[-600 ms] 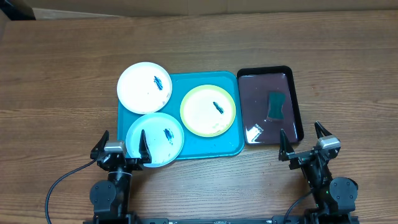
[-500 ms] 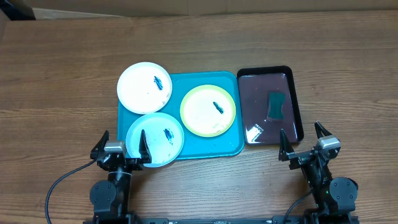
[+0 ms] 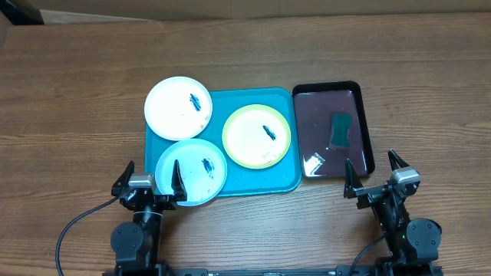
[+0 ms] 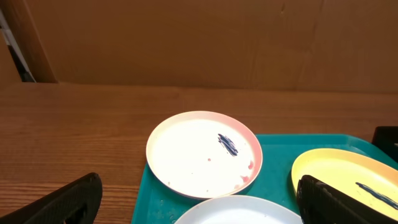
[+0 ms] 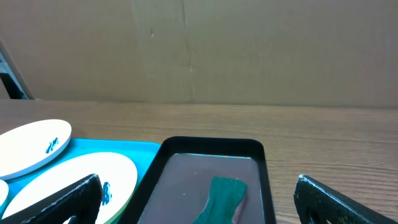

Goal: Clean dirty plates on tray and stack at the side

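Round plastic plates point(image 3: 257, 136) laid on the smooth turquoise tray point(image 3: 285, 178)
Each is marked by a dark smear point(image 3: 268, 132) — the left claw point(image 3: 152, 165) and right claw point(image 3: 371, 159) are held wide apart, empty.

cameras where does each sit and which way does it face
Overhead: above the table, looking down at the turquoise tray, black tray and sponge; left gripper and right gripper, both open, at the bottom edge.
Left wrist: low behind the left gripper, facing forward at the white plate; its fingers fill the bottom corners.
Right wrist: likewise, facing the black tray and sponge.
Shared: both wrist views show the white plate and yellow-green plate.
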`<action>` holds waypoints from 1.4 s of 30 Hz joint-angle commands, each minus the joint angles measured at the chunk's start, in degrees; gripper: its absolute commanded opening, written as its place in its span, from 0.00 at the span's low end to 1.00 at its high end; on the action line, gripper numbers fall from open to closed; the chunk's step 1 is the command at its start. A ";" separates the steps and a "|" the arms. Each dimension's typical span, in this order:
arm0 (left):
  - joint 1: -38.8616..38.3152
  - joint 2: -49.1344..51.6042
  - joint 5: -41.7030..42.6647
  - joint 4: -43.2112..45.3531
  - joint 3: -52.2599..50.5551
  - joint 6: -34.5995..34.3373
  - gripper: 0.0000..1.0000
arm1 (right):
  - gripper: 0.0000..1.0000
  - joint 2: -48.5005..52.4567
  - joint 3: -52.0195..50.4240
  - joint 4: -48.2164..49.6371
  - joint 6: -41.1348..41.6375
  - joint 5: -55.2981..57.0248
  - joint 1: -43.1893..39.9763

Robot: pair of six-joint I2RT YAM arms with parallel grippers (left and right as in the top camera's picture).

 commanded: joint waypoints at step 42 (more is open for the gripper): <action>-0.28 -0.55 3.08 -0.31 0.31 0.81 1.00 | 1.00 -0.57 -0.59 0.35 -0.26 0.42 -0.26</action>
